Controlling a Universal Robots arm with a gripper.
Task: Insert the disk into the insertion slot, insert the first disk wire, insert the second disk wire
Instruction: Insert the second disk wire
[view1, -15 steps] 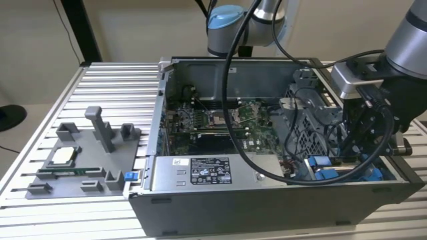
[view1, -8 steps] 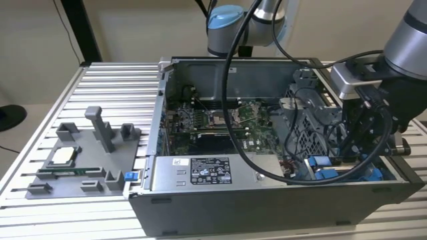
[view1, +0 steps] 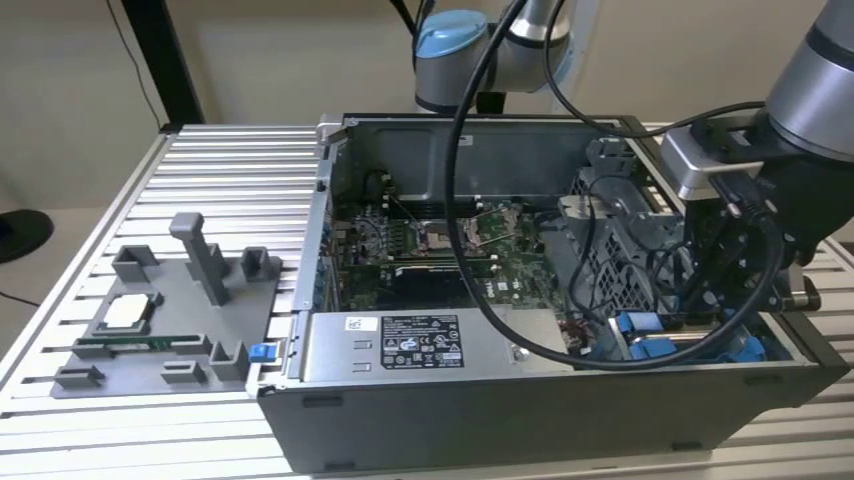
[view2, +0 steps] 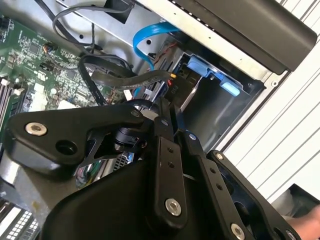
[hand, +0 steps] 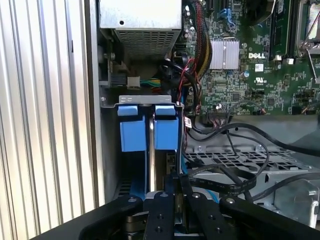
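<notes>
We are viewing an open computer case (view1: 534, 400) lying on a slatted metal table (view1: 227, 150). The arm is reaching down into the case at the exterior view's right, placing the gripper (hand: 172, 192) over the insertion slot (hand: 112, 150) in the near corner, beside the perforated metal cage (hand: 240, 160). The disk (hand: 151, 150) is standing on edge in the slot, its silver edge showing between the blue carrier tabs (hand: 165, 127). In both wrist views the fingers (view2: 165, 145) are lying nearly together over that edge; we cannot tell whether they are gripping it. A blue cable (view2: 150, 37) and black wires (view2: 125, 75) are looping just beside the slot
</notes>
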